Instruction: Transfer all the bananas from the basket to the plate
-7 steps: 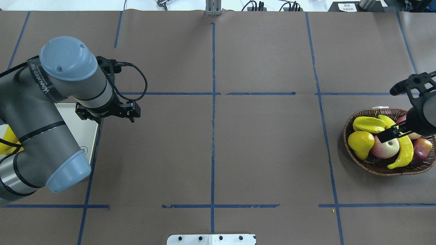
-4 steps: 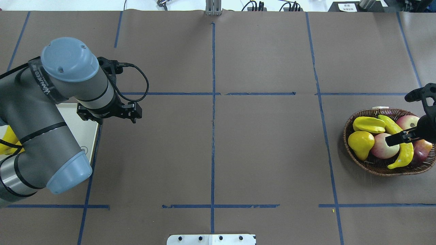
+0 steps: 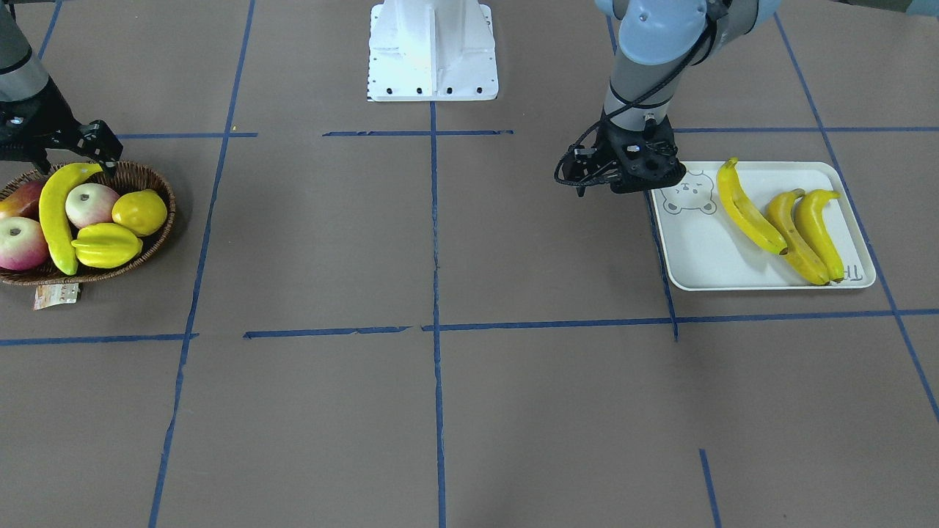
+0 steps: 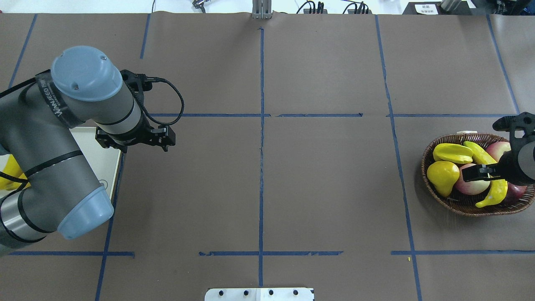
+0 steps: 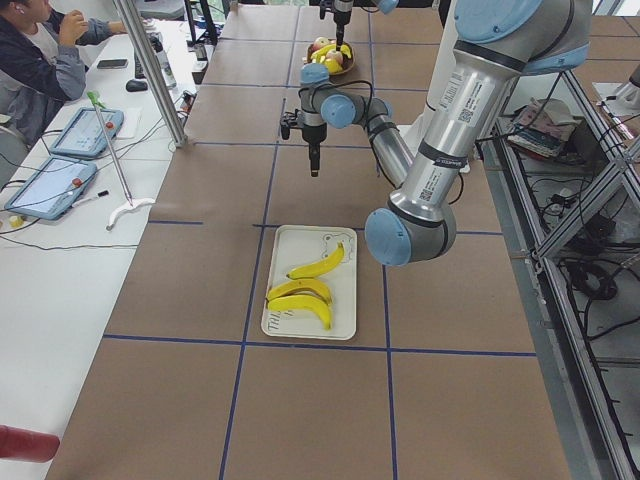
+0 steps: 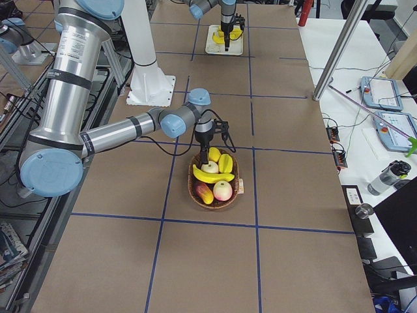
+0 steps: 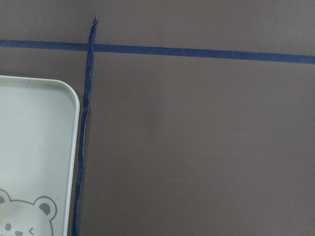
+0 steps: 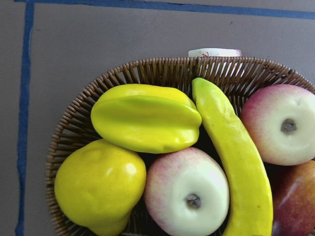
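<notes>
The basket (image 8: 162, 69) sits toward the robot's right end of the tabletop (image 3: 550, 411), with more brown paper beyond it on every side and a paper tag (image 3: 55, 295) hanging off its operators'-side rim. One banana (image 3: 53, 220) lies across it from rim to rim, pressed among apples (image 3: 92, 204), a starfruit (image 3: 106, 246) and a yellow pear-shaped fruit (image 3: 139, 211). The right fingers (image 4: 476, 174) hang spread wide over the banana near the robot-side rim, holding nothing. Whether they touch the fruit cannot be told. The plate (image 3: 697, 249) lies well apart toward the left end, one edge running just beside a line of blue tape (image 7: 82, 147). The three bananas (image 3: 796, 238) on it lie side by side on its outer part, two of them touching, and the part by the bear drawing (image 3: 688, 202) is bare. The left fingers (image 5: 313, 160) point down above the tabletop just off that bear corner, with nothing in them. They stand wide apart. Between basket and plate run wide squares of brown paper marked off by tape. The robot's white base (image 3: 431, 51) stands at the middle of the robot-side edge. Past the operators' edge are a metal post (image 5: 150, 70), a white desk with tablets (image 5: 85, 130) and a seated person (image 5: 35, 60).
</notes>
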Motion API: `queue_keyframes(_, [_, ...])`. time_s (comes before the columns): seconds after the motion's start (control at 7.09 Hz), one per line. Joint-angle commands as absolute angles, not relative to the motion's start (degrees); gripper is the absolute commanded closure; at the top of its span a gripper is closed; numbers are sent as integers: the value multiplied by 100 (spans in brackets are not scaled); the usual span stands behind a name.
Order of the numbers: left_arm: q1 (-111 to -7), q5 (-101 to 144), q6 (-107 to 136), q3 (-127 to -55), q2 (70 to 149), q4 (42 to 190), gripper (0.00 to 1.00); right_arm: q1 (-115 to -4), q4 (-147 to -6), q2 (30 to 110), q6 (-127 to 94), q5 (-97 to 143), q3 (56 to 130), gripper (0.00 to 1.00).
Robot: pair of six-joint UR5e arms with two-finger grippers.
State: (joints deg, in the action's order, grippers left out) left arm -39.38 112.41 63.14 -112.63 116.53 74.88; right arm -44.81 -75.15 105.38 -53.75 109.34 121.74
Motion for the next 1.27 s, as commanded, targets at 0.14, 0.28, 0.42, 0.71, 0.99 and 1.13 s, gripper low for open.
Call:
queue_keyframes(0.14, [-3876, 11232, 6311, -11259, 11646, 7488, 0, -4368, -7515, 10547, -5441, 10811, 12164, 1])
queue_keyframes(0.28, [-3876, 11232, 6311, -11259, 11646, 7488, 0, -4342, -7515, 10556, -5423, 10811, 12129, 1])
queue_keyframes(0.42, [-3876, 11232, 6311, -11259, 11646, 7488, 0, -4316, -7515, 10564, -5423, 10802, 12094, 1])
queue_keyframes(0.71, [-3876, 11224, 6311, -11259, 11646, 7488, 0, -4184, -7593, 10582, -5396, 10470, 12041, 1])
queue_keyframes(0.99, [-3876, 11224, 6311, -11259, 11646, 7488, 0, -4149, -7611, 10783, -5396, 10328, 12041, 1])
queue_keyframes(1.13, [-3876, 11224, 6311, -11259, 11646, 7488, 0, -4018, -7620, 10854, -5396, 10110, 12041, 1])
